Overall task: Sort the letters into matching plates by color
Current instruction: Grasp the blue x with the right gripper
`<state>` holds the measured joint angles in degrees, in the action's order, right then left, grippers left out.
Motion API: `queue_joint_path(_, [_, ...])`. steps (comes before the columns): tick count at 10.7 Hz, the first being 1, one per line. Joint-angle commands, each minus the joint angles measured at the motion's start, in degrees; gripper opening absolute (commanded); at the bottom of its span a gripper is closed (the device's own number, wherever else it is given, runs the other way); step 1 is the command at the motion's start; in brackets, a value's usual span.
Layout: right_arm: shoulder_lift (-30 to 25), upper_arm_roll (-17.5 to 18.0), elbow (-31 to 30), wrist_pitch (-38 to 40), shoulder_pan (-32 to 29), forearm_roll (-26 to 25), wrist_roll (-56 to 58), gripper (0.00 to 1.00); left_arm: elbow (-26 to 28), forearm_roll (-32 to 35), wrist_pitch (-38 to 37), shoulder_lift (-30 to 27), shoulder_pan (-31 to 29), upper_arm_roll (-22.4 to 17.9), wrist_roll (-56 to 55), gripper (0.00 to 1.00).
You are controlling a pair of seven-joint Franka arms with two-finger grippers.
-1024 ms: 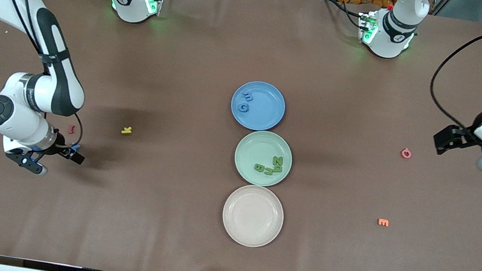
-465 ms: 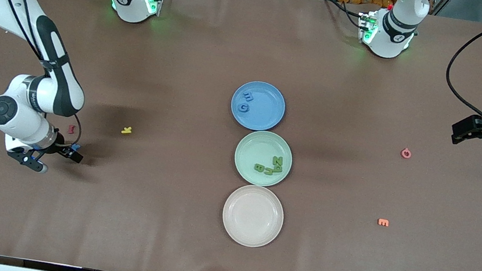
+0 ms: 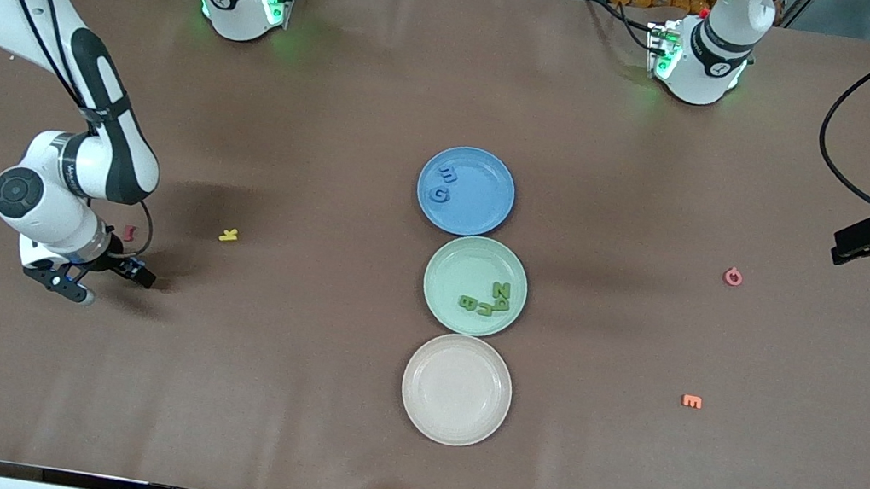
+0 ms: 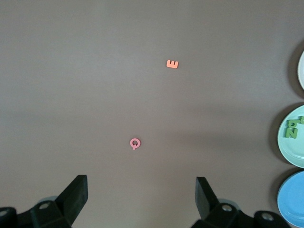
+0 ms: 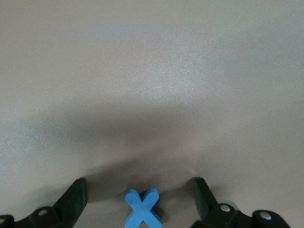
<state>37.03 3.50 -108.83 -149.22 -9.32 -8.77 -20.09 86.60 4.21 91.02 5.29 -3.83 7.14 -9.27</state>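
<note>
A blue X letter (image 5: 142, 212) lies flat on the brown table between the open fingers of my right gripper (image 5: 139, 186), which is low over it at the right arm's end (image 3: 137, 274). The blue plate (image 3: 483, 210) holds two blue letters (image 3: 444, 184). The mint green plate (image 3: 463, 264), nearer the camera, holds several green letters (image 3: 489, 299). My left gripper (image 3: 859, 242) is open and empty, up over the left arm's end of the table (image 4: 141, 199). The left wrist view shows the green plate (image 4: 297, 151) and the blue plate (image 4: 293, 202) at its edge.
A cream plate (image 3: 453, 409) lies nearest the camera in the plate row. A yellow K (image 3: 229, 234) and a red letter (image 3: 129, 233) lie near the right gripper. A pink Q (image 3: 732, 276) and an orange E (image 3: 691, 400) lie toward the left arm's end.
The left arm has drawn back toward its end of the table, away from the pink Q. The right gripper has shifted slightly, staying low by the blue X.
</note>
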Motion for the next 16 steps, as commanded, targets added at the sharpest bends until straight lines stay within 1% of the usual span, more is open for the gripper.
queue_joint_path(1, [-1.5,0.8,-2.5,-1.2,-1.0,-1.4,0.1,1.0,-0.4,-1.3,-1.1,-2.3,0.0,0.5,1.0,1.0])
queue_joint_path(2, [-1.9,0.8,-2.6,-1.2,-1.0,-1.4,0.1,1.0,-0.3,-1.4,-1.5,-3.6,0.2,0.5,1.1,1.0])
queue_joint_path(4, [-2.2,0.8,-3.1,-1.2,-1.0,-1.4,0.1,1.0,-0.4,-1.1,-1.6,-3.6,1.5,0.0,1.2,1.0])
queue_joint_path(7, [-2.4,0.8,-3.1,-1.2,-1.0,-1.4,0.1,1.0,0.4,-1.8,-1.6,-4.2,0.4,-0.4,1.4,1.0])
queue_joint_path(8, [-2.5,0.8,-3.1,-1.2,-1.0,-1.4,0.1,0.97,0.7,-2.5,-1.6,-4.7,0.1,-0.5,1.4,1.0])
queue_joint_path(9, [-2.9,0.8,-3.3,-1.0,-1.0,-1.4,0.2,0.94,0.9,-2.7,-1.6,-4.9,-1.2,0.2,1.4,1.0])
queue_joint_path(11, [-3.5,0.8,-3.8,-0.9,-1.1,-1.3,1.5,0.86,1.8,-4.0,-1.6,-5.5,-1.5,0.2,1.4,1.0])
queue_joint_path(13, [-3.9,0.8,-4.1,-0.7,-1.4,-1.3,1.5,0.71,1.9,-4.0,-1.6,-5.5,-2.0,0.2,1.4,1.0])
queue_joint_path(16, [-4.6,0.8,-4.8,-0.6,-1.5,-1.3,2.2,0.58,2.1,-4.0,-1.6,-5.7,-2.0,0.2,1.3,1.0])
